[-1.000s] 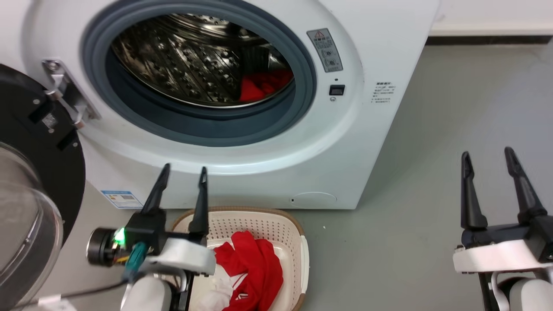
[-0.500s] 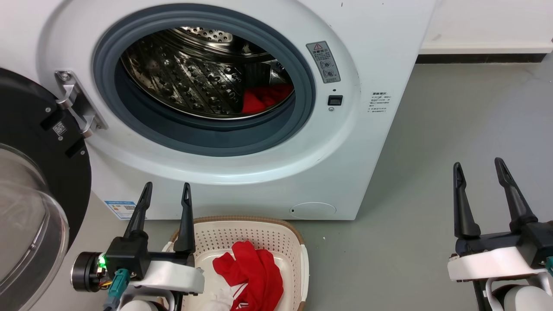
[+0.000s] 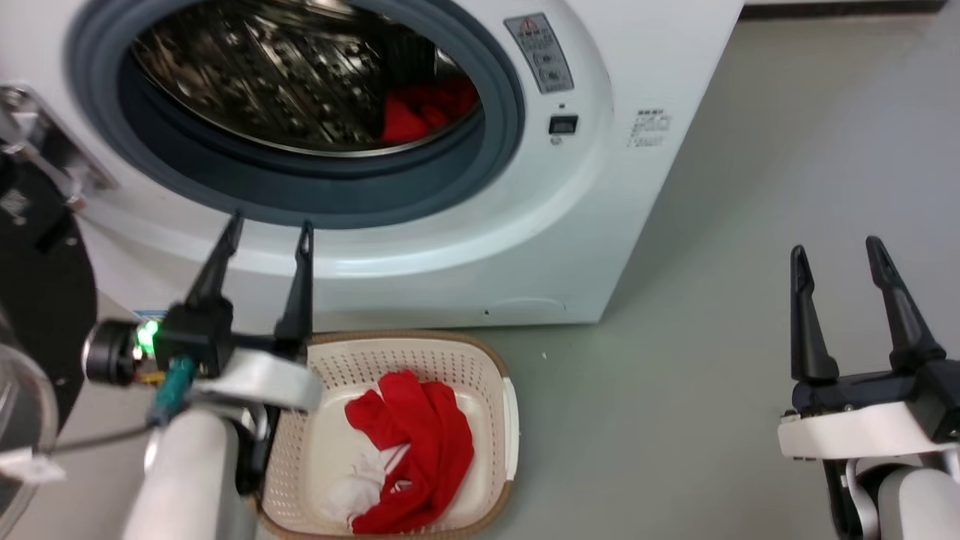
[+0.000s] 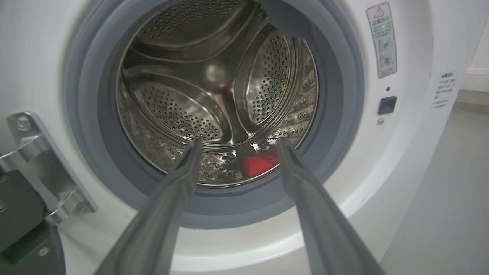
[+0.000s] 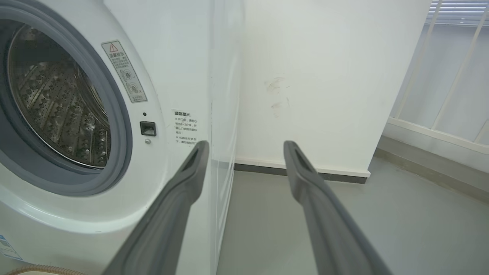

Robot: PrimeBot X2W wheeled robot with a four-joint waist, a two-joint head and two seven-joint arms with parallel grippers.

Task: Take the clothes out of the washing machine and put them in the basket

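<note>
The white washing machine [image 3: 570, 195] stands with its door swung open to the left; its porthole faces me. Red clothes [image 3: 424, 112] lie low at the right inside the steel drum, seen as a red patch [image 4: 259, 163] in the left wrist view. More red and white clothes [image 3: 409, 450] lie in the cream basket [image 3: 420, 358] on the floor before the machine. My left gripper [image 3: 270, 234] is open and empty, above the basket's left rim, fingertips just below the grey gasket [image 4: 340, 114]. My right gripper [image 3: 836, 251] is open and empty over the floor, right of the machine [image 5: 160, 95].
The black-rimmed glass door [image 3: 37, 315] hangs open at the far left, close beside my left arm. Grey floor [image 3: 712, 225] stretches right of the machine. A white wall [image 5: 324, 76] and a window frame [image 5: 439, 95] lie beyond it.
The head camera has shifted, so the machine sits higher and more to the left. My left gripper has moved slightly toward the porthole, at about the same height. The right gripper has held its pose.
</note>
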